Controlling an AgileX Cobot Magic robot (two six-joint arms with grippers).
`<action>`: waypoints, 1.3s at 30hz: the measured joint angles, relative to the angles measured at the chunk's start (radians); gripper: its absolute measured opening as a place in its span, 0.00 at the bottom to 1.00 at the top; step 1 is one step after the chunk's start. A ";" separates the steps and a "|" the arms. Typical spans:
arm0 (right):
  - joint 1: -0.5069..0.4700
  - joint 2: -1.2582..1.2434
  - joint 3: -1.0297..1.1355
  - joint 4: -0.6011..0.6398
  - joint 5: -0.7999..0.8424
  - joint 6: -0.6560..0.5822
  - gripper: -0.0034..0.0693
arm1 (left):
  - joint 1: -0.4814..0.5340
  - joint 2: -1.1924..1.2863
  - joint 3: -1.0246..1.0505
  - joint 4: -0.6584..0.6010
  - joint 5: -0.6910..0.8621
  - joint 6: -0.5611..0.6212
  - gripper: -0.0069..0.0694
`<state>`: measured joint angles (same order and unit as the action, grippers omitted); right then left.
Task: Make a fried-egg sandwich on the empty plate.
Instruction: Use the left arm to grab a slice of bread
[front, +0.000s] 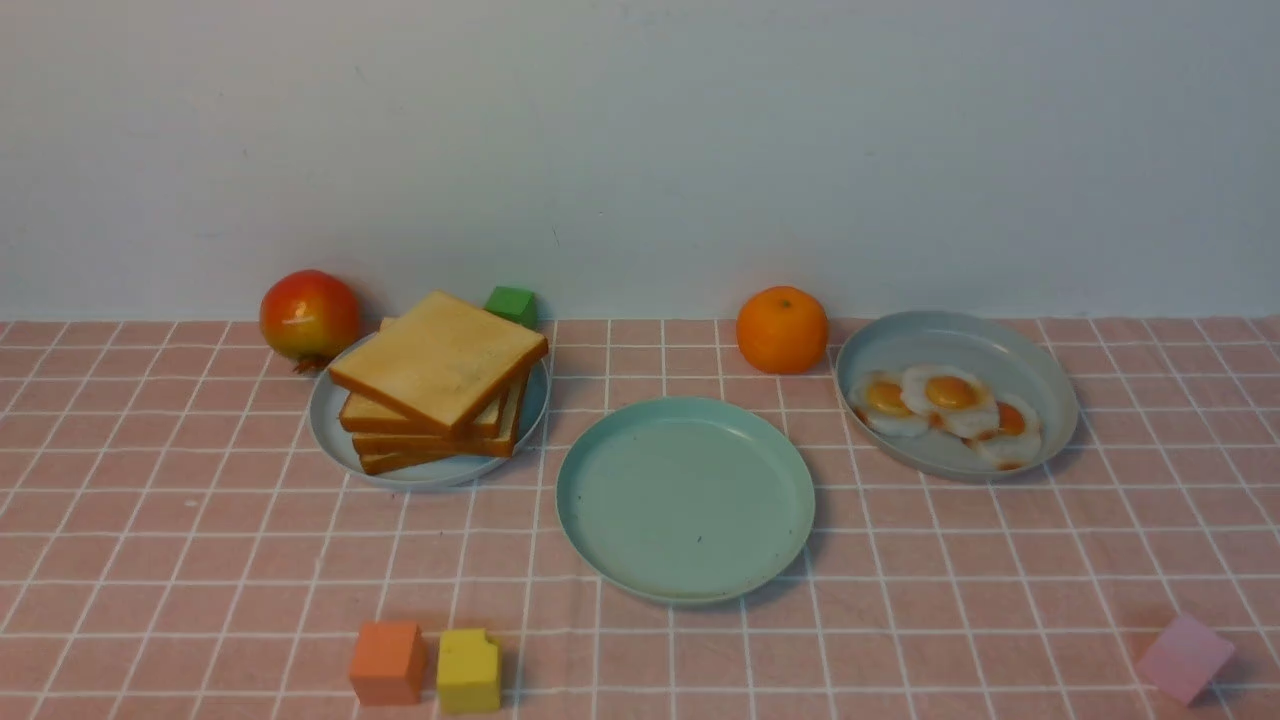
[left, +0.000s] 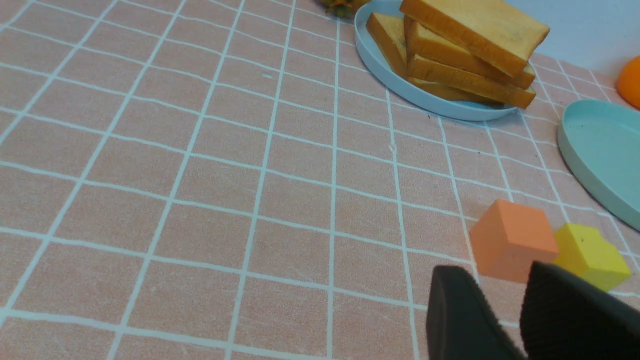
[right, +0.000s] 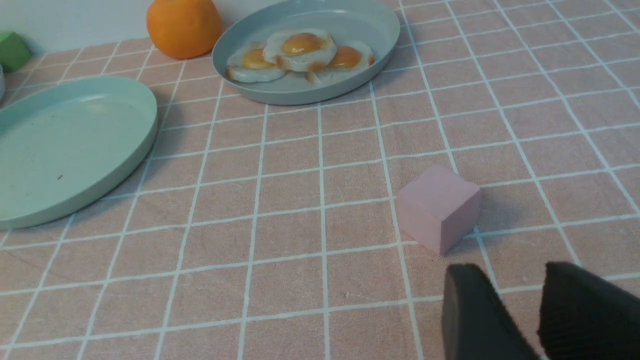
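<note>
Front view: toast slices (front: 440, 360) on blue-grey plate (front: 330, 440)

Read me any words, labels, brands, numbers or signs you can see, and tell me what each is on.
None: no text on the mint-green plate, toast slices, fried eggs or blocks.
The tiny dark marks on the mint-green plate are too small to make out.
</note>
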<state>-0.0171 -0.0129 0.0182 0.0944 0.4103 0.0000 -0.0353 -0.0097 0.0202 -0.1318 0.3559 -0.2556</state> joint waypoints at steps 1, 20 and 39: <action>0.000 0.000 0.000 0.000 0.000 0.000 0.38 | 0.000 0.000 0.000 0.000 0.000 0.000 0.40; 0.000 0.000 0.000 0.001 0.000 0.000 0.38 | 0.000 0.000 0.000 0.000 0.000 0.000 0.40; 0.000 0.000 0.000 0.001 0.000 0.000 0.38 | 0.001 0.000 0.008 -0.341 -0.167 -0.203 0.40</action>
<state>-0.0171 -0.0129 0.0182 0.0953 0.4103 0.0000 -0.0346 -0.0097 0.0281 -0.4724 0.1886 -0.4588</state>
